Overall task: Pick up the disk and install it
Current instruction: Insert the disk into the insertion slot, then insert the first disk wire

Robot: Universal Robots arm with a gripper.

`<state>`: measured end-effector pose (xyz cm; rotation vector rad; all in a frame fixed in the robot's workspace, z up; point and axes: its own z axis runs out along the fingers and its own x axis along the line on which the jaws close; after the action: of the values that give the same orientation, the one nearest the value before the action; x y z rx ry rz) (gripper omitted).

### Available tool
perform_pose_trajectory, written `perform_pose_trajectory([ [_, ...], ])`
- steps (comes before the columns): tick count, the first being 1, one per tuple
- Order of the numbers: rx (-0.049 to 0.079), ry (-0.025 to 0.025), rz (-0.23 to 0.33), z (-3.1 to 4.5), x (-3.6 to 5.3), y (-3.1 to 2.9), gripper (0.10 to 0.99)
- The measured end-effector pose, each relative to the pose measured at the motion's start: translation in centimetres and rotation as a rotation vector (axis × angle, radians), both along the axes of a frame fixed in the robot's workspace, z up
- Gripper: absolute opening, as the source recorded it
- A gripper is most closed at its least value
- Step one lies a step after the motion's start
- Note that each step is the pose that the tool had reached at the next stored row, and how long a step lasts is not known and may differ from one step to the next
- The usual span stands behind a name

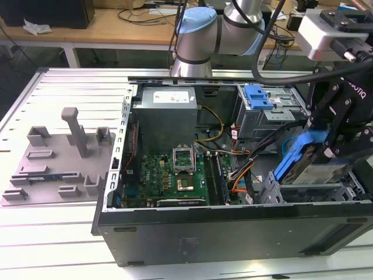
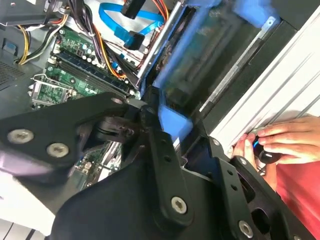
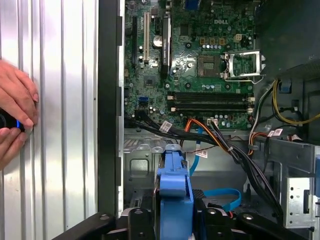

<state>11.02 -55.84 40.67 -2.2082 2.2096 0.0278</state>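
Gripper (image 1: 324, 146) is opening on the disk (image 1: 294, 153), letting go of the blue bracket (image 3: 174, 192) that frames it. The disk is tilted, one end lower, just over the drive bay (image 1: 312, 192) at a corner of the open case (image 1: 204, 233).

By the look of it, the step in hand is seating the disk in that bay, and it is not in yet. Done well, the bracket's edges line up square with the bay walls directly under the gripper, the tilt comes out gradually, and the descent is slow enough that the plastic neither catches nor flexes.

Just beyond the gripper, a blue cable (image 3: 225, 194) and a bundle of black cables (image 3: 240, 160) run close to the bay and could snag. Farther off lies the motherboard (image 3: 200, 65), then the power supply (image 1: 166, 114). Off to one side, outside the case, a person's hand (image 3: 17, 102) rests on the tabletop (image 1: 52, 245).
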Motion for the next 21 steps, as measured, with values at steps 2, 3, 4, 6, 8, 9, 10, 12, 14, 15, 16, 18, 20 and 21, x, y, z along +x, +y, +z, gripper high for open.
perform_pose_trajectory([
  [2,0.000,-0.0001,0.000,0.00,0.00,0.00,0.506],
  [3,0.001,0.0001,0.000,0.00,0.00,0.00,0.506],
  [4,0.000,0.0001,0.000,0.00,0.00,0.00,0.506],
  [6,0.000,0.0000,0.000,0.00,0.00,-0.01,0.506],
  [8,0.001,0.0000,0.000,0.00,0.00,-0.01,0.506],
  [9,0.001,0.0000,0.000,0.00,0.00,-0.01,0.506],
  [10,0.001,0.0000,0.000,0.00,0.00,-0.02,0.506],
  [12,0.001,0.0000,0.000,0.00,0.00,-0.02,0.506],
  [14,0.001,0.0000,0.000,0.00,0.00,-0.02,0.506],
  [15,0.001,-0.0001,0.000,0.00,0.00,-0.02,0.506],
  [16,0.001,0.0000,0.000,0.00,0.00,-0.02,0.506],
  [18,0.001,0.0000,0.000,0.00,0.00,-0.03,0.506],
  [20,0.001,0.0001,0.000,0.00,0.00,-0.03,0.506],
  [21,0.001,0.0000,0.000,0.00,0.00,-0.04,0.506],
])
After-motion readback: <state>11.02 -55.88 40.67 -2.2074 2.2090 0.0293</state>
